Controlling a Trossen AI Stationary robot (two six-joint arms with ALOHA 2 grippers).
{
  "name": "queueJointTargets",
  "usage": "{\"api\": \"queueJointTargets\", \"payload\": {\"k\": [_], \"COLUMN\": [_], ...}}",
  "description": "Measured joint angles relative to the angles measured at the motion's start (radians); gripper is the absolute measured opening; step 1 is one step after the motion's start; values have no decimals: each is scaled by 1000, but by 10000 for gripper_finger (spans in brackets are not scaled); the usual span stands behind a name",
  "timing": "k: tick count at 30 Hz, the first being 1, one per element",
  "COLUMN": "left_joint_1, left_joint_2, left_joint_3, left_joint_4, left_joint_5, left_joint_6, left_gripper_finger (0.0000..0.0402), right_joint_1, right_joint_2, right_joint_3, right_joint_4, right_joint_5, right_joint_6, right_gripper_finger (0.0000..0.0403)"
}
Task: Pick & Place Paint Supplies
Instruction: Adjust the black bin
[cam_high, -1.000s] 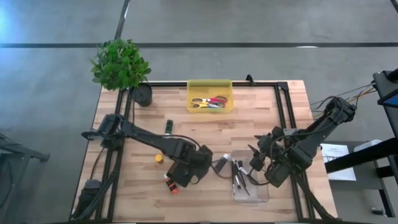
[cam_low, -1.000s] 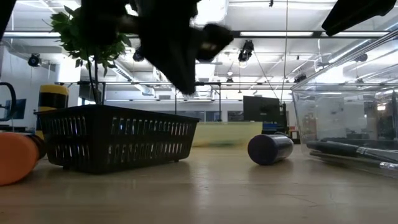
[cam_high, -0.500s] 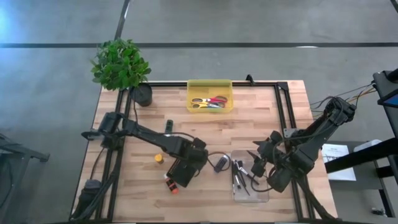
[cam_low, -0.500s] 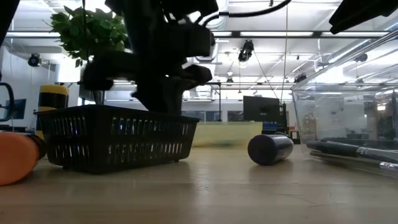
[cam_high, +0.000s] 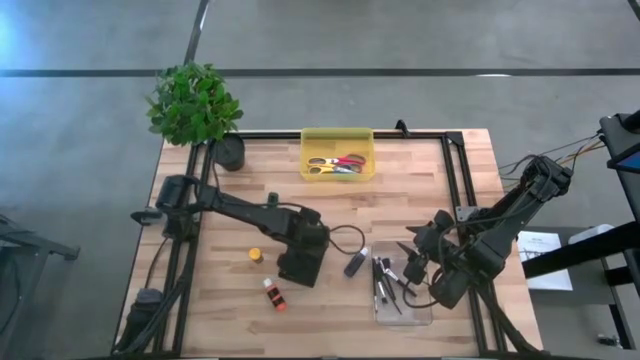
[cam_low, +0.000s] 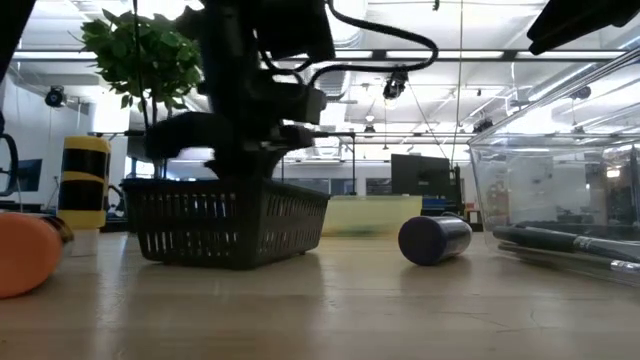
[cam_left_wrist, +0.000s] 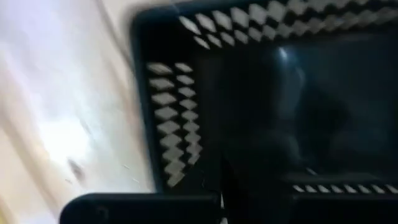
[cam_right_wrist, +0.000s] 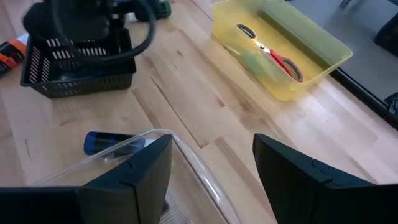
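A black mesh basket (cam_high: 297, 270) stands on the wood table near its middle. My left gripper (cam_low: 243, 168) comes down into it from above, fingers shut. Around the basket lie a red-orange paint tube (cam_high: 272, 294), a purple tube (cam_high: 355, 263) and a green tube (cam_high: 271, 203). A yellow tube (cam_low: 84, 185) stands upright on its end. Dark-handled brushes (cam_high: 385, 285) lie in a clear container (cam_high: 412, 305) at the right. My right gripper (cam_right_wrist: 211, 168) hangs open over that container's rim, holding nothing. My left gripper points down into the black basket (cam_left_wrist: 174, 118), close to one mesh wall, with its fingers shut. The gripper's own body and the basket's rim (cam_low: 230, 188) hide the fingertips, so I cannot tell which part they touch. The basket's bottom rests on the table.
A yellow bin (cam_high: 338, 155) with scissors sits at the far edge, and a potted plant (cam_high: 195, 105) at the far left corner. A cable loops from my left arm over the basket toward the purple tube. Bare wood lies between the basket and the yellow bin.
My left gripper has come down from above the basket into it and has rolled. It has then moved toward the table's far edge. The basket has slid that way with it and turned, so it now stands clear of the red-orange tube.
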Motion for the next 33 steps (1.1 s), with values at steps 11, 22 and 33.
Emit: {"api": "queueJointTargets", "payload": {"k": [11,22,33], "left_joint_1": [-64,-195,-228], "left_joint_2": [-103,-93,-48], "left_joint_3": [0,0,0], "left_joint_4": [-113,-115,-119], "left_joint_5": [28,59,59], "left_joint_6": [-98,-205,-268], "left_gripper_finger": [0,0,0], "right_joint_1": [0,0,0], "right_joint_2": [0,0,0], "right_joint_3": [0,-7,-12], "right_joint_4": [5,30,75], "right_joint_5": [0,-1,-16], "right_joint_6": [1,-16,-51], "right_gripper_finger": [221,221,221]}}
